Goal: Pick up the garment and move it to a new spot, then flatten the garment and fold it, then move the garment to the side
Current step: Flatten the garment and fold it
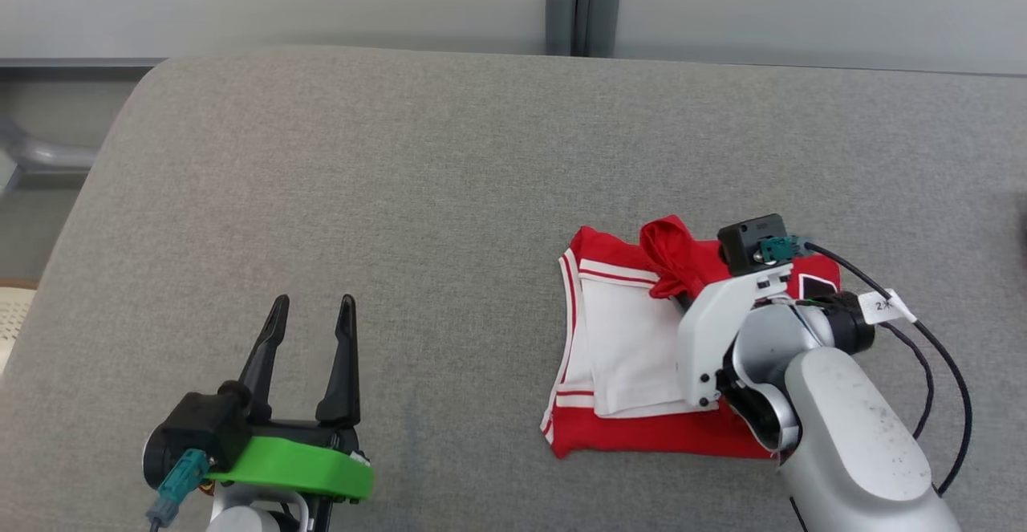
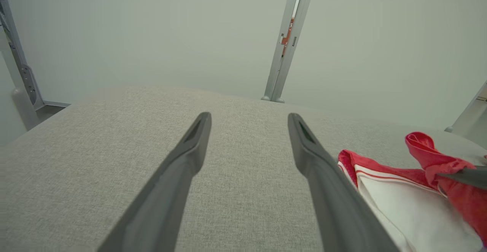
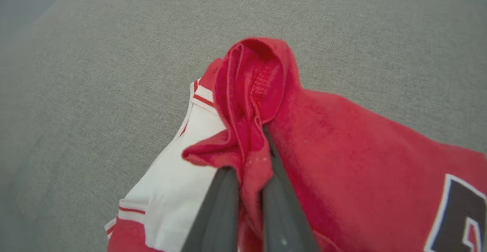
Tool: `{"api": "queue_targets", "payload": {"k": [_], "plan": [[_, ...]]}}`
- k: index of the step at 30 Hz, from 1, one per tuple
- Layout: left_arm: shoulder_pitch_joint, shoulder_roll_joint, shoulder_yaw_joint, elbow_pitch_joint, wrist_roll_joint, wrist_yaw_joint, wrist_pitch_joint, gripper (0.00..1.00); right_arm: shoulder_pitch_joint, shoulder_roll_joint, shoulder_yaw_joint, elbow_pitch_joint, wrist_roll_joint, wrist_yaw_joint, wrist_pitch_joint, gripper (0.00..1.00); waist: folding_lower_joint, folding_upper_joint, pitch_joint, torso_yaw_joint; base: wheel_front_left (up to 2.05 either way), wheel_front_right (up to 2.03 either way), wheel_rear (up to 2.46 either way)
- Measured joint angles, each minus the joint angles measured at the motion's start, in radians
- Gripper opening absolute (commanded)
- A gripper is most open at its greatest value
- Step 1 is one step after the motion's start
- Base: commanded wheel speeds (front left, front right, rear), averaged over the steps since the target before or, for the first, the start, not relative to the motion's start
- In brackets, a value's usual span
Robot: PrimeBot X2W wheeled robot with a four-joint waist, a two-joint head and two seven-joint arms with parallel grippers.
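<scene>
The garment (image 1: 634, 339) is a red top with white sleeves, folded into a rough rectangle on the grey cushioned surface (image 1: 449, 195), right of centre. My right gripper (image 1: 682, 295) reaches over it from the lower right and is shut on a bunched red fold (image 3: 251, 103) that stands up from the garment's far edge. In the right wrist view the two fingers (image 3: 217, 210) pinch that red cloth between them. My left gripper (image 1: 311, 315) rests at the lower left, open and empty, well clear of the garment (image 2: 399, 198).
The cushioned surface has a rounded far-left corner (image 1: 152, 75). A grey post (image 1: 582, 2) stands behind it against a pale wall. A black cable (image 1: 923, 339) trails from my right wrist. Bare fabric stretches left and behind the garment.
</scene>
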Motion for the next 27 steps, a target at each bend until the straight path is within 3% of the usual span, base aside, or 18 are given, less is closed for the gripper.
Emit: {"api": "queue_targets", "payload": {"k": [12, 13, 14, 15, 22, 27], "plan": [[-0.003, -0.001, -0.008, 0.006, -0.010, 0.000, 0.000, 1.00, -0.098, 0.001, 0.104, 0.217, 0.103, 0.000, -0.062, 0.00, 0.0000, 0.0000, 0.030, 0.082, 0.00, 0.00, 0.00], [-0.003, -0.001, -0.008, 0.006, -0.012, 0.000, 0.000, 1.00, -0.101, 0.002, 0.111, 0.226, 0.111, 0.000, -0.067, 0.15, 0.0000, 0.0000, 0.031, 0.086, 0.00, 0.00, 0.00], [-0.003, -0.001, -0.008, 0.007, -0.013, 0.000, 0.000, 1.00, -0.107, 0.002, 0.119, 0.236, 0.114, 0.000, -0.075, 0.78, 0.0000, 0.0000, 0.031, 0.090, 0.00, 0.00, 0.00], [-0.003, -0.001, -0.007, 0.007, -0.016, 0.000, 0.000, 1.00, -0.112, 0.002, 0.123, 0.240, 0.116, 0.000, -0.088, 1.00, 0.0000, 0.0000, 0.031, 0.093, 0.00, 0.00, 0.00], [-0.002, -0.001, 0.004, 0.006, -0.016, 0.000, 0.000, 1.00, -0.142, 0.002, 0.137, 0.193, 0.251, 0.000, -0.194, 1.00, 0.0000, 0.0000, 0.023, 0.085, 0.00, 0.00, 0.00], [-0.002, -0.001, 0.006, 0.003, -0.014, 0.000, 0.000, 1.00, -0.154, 0.003, 0.066, 0.124, 0.251, 0.000, -0.286, 1.00, 0.0000, 0.0000, 0.013, 0.065, 0.00, 0.00, 0.00]]}}
